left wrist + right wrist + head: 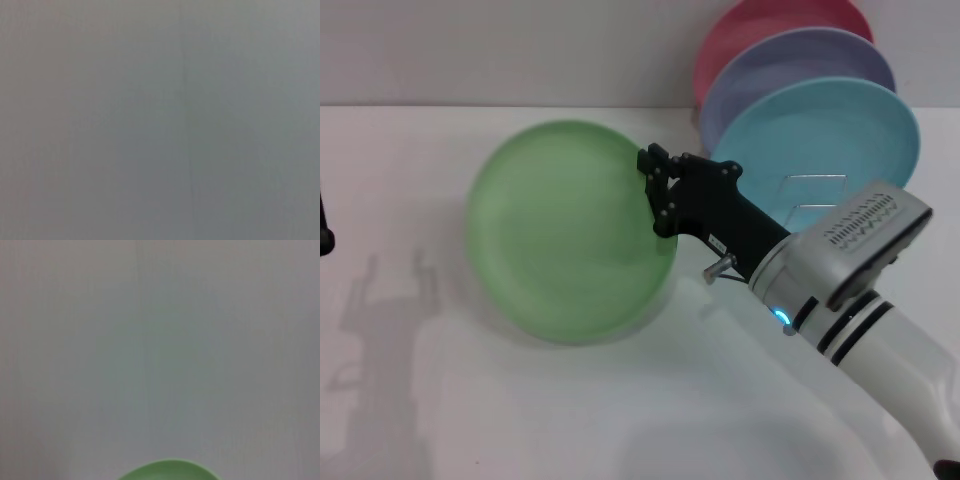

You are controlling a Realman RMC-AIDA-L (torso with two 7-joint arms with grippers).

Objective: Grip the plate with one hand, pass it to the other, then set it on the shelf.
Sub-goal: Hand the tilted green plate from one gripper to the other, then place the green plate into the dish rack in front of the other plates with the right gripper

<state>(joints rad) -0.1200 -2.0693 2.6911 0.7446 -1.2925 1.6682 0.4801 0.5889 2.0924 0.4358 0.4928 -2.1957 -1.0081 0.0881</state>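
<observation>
The round light-green matte plastic plate (565, 230) has a smooth, even face and a low raised rim, and it is held up off the white table (620, 420), tilted so its face shows to the head camera. Its soft shadow lies on the table below it. The right gripper (658, 195), black with two short fingers, is clamped on the plate's rim at the edge nearest the arm. One finger (653, 160) shows in front of the rim; the other shows just beyond it.

Behind the fingers the black wrist runs back and down to a bulky white-grey arm (865, 290) with vent slots, black stripes and a small blue light, reaching in from the lower right corner at a slant.

Beyond the wrist, on the far side from the green plate, the thin silver wire rack (815, 195) is mostly covered; only a few loops show in front of a light-blue round plate (830, 135). A lavender plate (790, 65) and a pink-red plate (770, 20) stand behind it, each partly hidden by the one in front and the pink-red one cut off at the frame edge.

The left gripper (324, 225) is only a dark sliver at the frame edge, well away from the plate; whether its fingers are apart cannot be told. The left wrist view shows only blank grey. The right wrist view shows a plain grey surface with a curved strip of the green rim (170, 471) at its edge.
</observation>
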